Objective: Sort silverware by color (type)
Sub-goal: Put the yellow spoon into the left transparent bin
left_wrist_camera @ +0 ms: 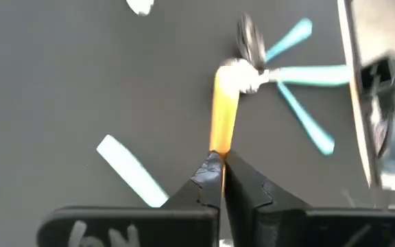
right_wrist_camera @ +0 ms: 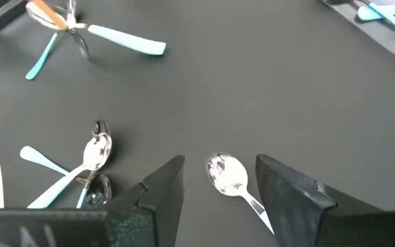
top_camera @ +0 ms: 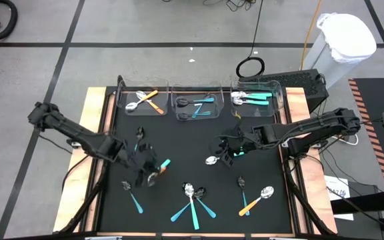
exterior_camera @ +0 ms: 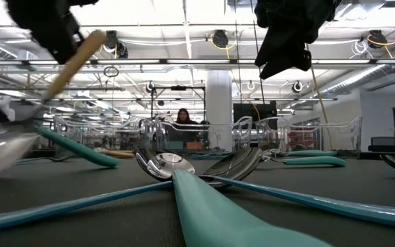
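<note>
My left gripper (top_camera: 147,172) (left_wrist_camera: 219,168) is over the mat's left half, shut on a spoon with an orange handle (left_wrist_camera: 222,116) and a silver bowl (left_wrist_camera: 237,77). It also shows at the low view's top left (exterior_camera: 46,27). My right gripper (top_camera: 225,152) (right_wrist_camera: 219,161) hangs open just right of the mat's middle. Its fingers stand on either side of a silver-bowled spoon (right_wrist_camera: 226,174) (top_camera: 211,160) that lies flat on the mat, and they do not touch it. Other spoons lie loose along the mat's near part. My left gripper pinches the orange handle (left_wrist_camera: 218,147) partway along between its two fingertips, in line with the handle. The spoon slants down from the fingers (exterior_camera: 74,65) with its bowl lowest. I cannot tell whether the bowl touches the mat.
Three clear bins stand along the far edge: the left one (top_camera: 144,100) holds orange-handled spoons, the middle one (top_camera: 195,105) dark-bowled teal ones, the right one (top_camera: 255,99) silver teal ones. A teal cluster (top_camera: 192,200), an orange spoon (top_camera: 257,200) and dark-bowled spoons (top_camera: 131,193) (top_camera: 243,190) lie near the front.
</note>
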You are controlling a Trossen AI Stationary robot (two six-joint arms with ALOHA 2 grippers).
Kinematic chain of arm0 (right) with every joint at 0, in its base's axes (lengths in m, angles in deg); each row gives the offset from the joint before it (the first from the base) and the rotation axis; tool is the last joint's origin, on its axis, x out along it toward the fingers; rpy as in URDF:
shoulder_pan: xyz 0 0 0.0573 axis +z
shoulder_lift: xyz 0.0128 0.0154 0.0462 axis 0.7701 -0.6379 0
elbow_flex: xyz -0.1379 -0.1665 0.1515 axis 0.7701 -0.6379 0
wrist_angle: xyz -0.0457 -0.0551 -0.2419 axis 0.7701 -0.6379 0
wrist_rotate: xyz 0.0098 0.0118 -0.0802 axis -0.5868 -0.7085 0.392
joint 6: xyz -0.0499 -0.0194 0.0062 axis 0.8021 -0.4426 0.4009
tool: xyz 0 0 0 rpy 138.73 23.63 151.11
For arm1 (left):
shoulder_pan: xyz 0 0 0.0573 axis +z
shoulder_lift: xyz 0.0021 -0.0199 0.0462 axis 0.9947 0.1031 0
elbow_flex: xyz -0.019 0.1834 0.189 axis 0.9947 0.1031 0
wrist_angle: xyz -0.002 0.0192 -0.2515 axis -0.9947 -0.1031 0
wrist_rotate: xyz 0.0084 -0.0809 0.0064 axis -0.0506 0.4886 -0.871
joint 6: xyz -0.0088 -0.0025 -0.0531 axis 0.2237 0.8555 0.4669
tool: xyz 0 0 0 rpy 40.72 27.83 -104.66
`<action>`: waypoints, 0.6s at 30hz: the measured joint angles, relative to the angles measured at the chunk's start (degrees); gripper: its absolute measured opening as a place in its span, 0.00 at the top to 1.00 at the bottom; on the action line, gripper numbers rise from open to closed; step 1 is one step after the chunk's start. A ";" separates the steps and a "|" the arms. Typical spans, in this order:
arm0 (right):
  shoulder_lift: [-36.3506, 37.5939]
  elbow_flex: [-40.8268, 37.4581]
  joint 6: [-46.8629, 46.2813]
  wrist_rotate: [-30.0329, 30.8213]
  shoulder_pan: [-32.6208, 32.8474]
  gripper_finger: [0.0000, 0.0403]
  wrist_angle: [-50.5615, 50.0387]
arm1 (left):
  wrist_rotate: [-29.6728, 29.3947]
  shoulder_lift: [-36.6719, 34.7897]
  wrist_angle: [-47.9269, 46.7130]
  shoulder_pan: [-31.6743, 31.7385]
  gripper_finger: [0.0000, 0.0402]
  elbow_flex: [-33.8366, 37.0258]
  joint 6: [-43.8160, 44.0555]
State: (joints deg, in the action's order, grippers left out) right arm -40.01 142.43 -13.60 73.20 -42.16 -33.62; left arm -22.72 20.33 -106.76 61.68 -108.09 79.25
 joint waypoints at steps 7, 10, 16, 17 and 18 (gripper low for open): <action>-0.01 -0.02 0.16 0.15 -0.07 0.57 -0.52 | 6.22 -5.94 -1.02 9.80 1.00 -2.20 -8.22; -0.01 -0.02 0.48 0.17 -0.79 0.57 -0.68 | 6.21 -7.10 -1.02 13.65 1.00 -2.39 -9.64; -0.01 -0.02 -1.23 0.17 -3.23 0.57 -0.76 | 3.90 -1.50 2.74 17.59 0.85 -2.33 -11.28; -0.01 -0.02 -1.75 0.13 -3.63 0.57 -0.79 | 3.92 0.35 4.09 17.73 0.80 -2.33 -11.42; -0.01 -0.02 -2.24 0.20 -3.96 0.57 -0.78 | 4.20 2.41 6.14 17.84 0.76 -2.31 -11.36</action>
State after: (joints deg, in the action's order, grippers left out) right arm -40.02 142.41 -15.84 73.41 -46.12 -34.40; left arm -18.52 22.74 -100.62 79.52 -110.40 67.89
